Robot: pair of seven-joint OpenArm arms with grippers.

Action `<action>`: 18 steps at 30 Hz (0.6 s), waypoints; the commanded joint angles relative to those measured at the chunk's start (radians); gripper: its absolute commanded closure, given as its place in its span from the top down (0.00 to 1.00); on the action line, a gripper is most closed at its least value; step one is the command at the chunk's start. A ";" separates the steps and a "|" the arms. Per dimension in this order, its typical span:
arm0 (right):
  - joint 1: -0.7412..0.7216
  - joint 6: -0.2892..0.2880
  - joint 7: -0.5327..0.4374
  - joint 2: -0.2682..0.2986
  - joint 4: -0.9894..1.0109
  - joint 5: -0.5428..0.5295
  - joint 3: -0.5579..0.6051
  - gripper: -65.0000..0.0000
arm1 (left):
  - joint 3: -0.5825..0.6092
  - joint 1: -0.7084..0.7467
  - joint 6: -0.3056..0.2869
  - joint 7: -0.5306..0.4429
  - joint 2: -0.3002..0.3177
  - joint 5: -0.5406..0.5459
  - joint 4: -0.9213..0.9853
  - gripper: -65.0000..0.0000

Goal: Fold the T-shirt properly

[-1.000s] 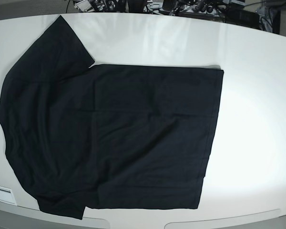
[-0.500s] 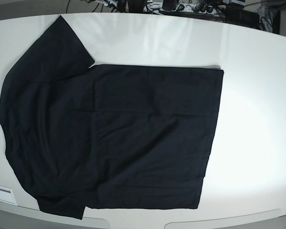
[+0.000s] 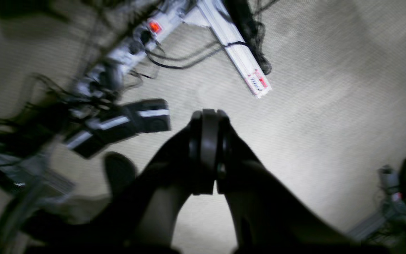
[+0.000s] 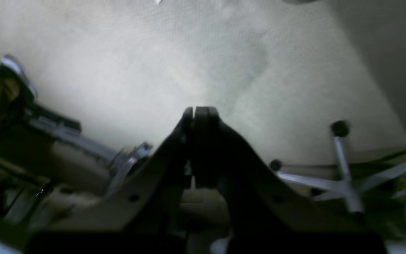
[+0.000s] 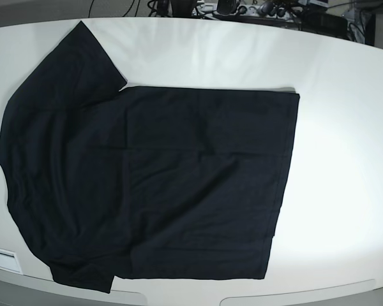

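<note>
Currently the T-shirt (image 5: 147,178) lies flat and unfolded while left gripper (image 3: 206,141) and right gripper (image 4: 197,141), both clenched empty, must first descend to a sleeve.

The table (image 5: 345,159) is white and bare from 12 round to 5 o'clock, so I could slide my hand in there. The shirt (image 5: 147,185) lies flat over the left and middle, from 6 up to 11 o'clock. It reaches the near edge at 7 o'clock. At 12 o'clock, past the far edge, cables (image 5: 242,9) sit in a heap.
</note>
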State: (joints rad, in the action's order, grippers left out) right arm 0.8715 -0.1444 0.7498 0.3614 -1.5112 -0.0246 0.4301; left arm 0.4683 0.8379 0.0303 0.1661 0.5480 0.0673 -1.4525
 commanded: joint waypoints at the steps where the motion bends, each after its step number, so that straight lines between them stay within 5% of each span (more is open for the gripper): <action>1: 0.058 0.013 0.000 0.028 -0.081 -0.004 0.000 0.00 | -0.003 0.053 0.011 0.002 0.042 -0.002 -0.066 0.00; 9: 0.356 0.179 0.032 0.157 -0.599 0.187 0.000 0.00 | -0.165 0.286 0.034 0.096 0.218 -0.098 -0.500 0.00; 18: 0.438 0.283 0.039 0.157 -0.845 0.460 0.000 0.00 | -0.454 0.422 0.034 0.131 0.256 -0.101 -0.794 0.00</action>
State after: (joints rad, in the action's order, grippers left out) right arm 1.2873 0.1448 0.7792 0.5148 -2.3493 0.4423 0.4290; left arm 0.0158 1.2469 0.0608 0.3153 0.7998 -0.0334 -2.2299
